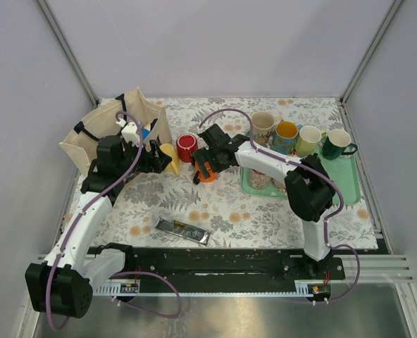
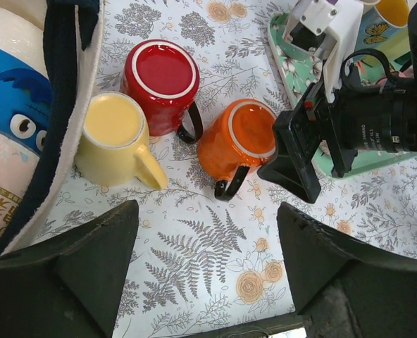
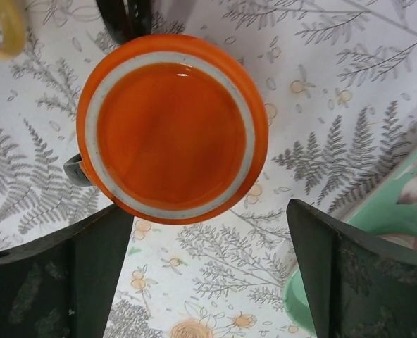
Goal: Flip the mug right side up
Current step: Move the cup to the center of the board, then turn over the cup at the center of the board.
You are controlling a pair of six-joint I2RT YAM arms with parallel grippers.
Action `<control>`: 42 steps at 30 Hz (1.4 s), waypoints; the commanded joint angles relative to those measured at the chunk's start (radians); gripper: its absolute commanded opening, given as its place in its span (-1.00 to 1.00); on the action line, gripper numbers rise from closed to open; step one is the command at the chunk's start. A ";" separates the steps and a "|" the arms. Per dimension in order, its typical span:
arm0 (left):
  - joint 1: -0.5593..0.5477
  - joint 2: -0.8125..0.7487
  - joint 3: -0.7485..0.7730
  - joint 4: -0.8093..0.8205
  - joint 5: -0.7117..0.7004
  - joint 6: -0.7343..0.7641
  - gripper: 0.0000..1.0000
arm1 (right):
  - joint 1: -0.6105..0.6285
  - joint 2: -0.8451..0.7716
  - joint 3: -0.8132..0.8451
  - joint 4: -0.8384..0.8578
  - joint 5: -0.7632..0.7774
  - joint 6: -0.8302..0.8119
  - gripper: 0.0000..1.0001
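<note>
No legible text or labels

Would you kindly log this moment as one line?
right fingers: open over upside-down orange ceramic mug | left fingers: open, empty | mug: not yet turned

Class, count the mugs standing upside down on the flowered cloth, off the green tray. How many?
3. The yellow mug by the canvas bag, the red mug beside it, the orange mug nearest the green tray, under the right tool. Others may be hidden.
</note>
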 commanded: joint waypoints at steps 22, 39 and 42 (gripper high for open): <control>0.017 0.023 0.025 0.062 0.038 -0.037 0.63 | -0.059 -0.039 0.017 0.077 -0.252 -0.081 0.91; 0.028 0.014 0.036 0.034 0.035 -0.020 0.62 | -0.054 0.021 0.021 0.086 -0.002 -0.102 0.59; 0.030 0.021 0.042 0.034 0.042 -0.025 0.62 | -0.054 0.045 0.033 0.112 0.000 -0.118 0.51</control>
